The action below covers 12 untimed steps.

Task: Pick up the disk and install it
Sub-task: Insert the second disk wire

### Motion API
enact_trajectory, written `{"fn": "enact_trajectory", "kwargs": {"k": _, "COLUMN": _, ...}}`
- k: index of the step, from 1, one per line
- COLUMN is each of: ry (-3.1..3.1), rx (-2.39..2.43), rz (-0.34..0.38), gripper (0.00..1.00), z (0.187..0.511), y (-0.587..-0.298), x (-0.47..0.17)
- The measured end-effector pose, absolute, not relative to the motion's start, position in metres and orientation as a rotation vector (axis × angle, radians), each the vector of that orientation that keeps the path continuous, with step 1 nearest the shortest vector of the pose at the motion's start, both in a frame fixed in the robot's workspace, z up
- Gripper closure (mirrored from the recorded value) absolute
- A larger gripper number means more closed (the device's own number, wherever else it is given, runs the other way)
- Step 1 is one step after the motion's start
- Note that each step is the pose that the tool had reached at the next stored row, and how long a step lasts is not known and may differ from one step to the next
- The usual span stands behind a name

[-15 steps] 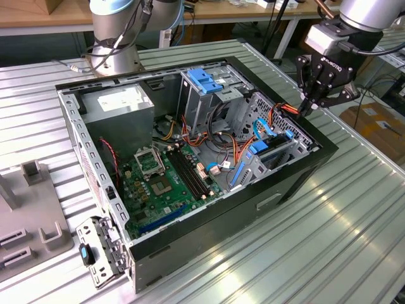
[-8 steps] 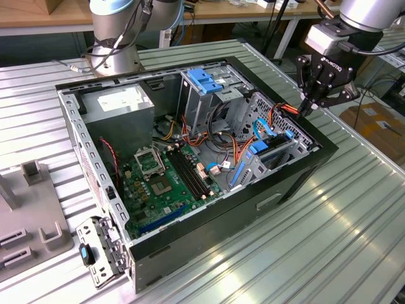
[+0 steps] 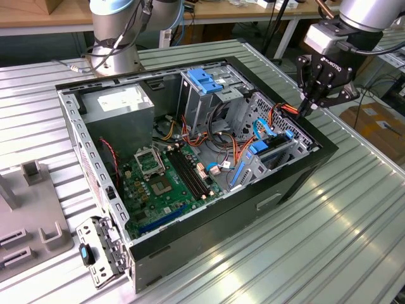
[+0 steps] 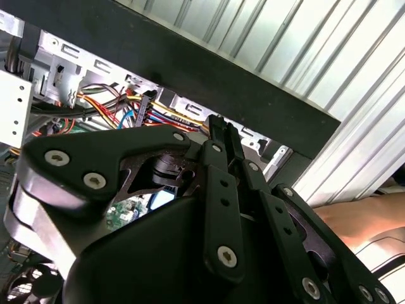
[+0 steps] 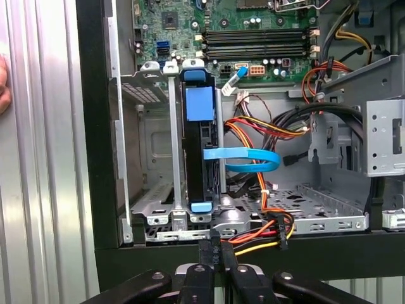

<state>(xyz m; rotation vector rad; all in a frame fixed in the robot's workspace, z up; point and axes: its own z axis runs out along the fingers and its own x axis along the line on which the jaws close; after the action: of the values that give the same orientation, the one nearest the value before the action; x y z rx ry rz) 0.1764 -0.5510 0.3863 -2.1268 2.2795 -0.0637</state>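
The hand (image 3: 308, 107) hangs over the rim of the open computer case (image 3: 297, 180), at the case's side nearest the desk's (image 3: 354, 221) edge on the exterior view's right. Its fingers (image 5: 215, 256) are closed on the end of a bundle of orange, red and yellow wires, their tips just above the black case wall.

The disk (image 5: 197, 152) sits on edge in the drive cage (image 5: 166, 209) inside the case, blue rails showing at both ends, close to the hand but not touching it. A blue ribbon cable (image 5: 243, 158) loops out from beside it. In the exterior view the disk (image 3: 269, 147) stands in the same bay, between the motherboard (image 3: 168, 183) and the case wall. A grey power supply (image 3: 120, 104) lies at the case's far corner.
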Motion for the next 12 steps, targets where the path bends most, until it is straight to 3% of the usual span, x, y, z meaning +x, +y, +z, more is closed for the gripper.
{"fn": "enact_trajectory", "kwargs": {"k": 12, "ry": 2.288, "rx": -2.118, "rz": -0.064, "gripper": 0.84, "z": 0.3863, "y": -0.5510, "x": 0.1765}}
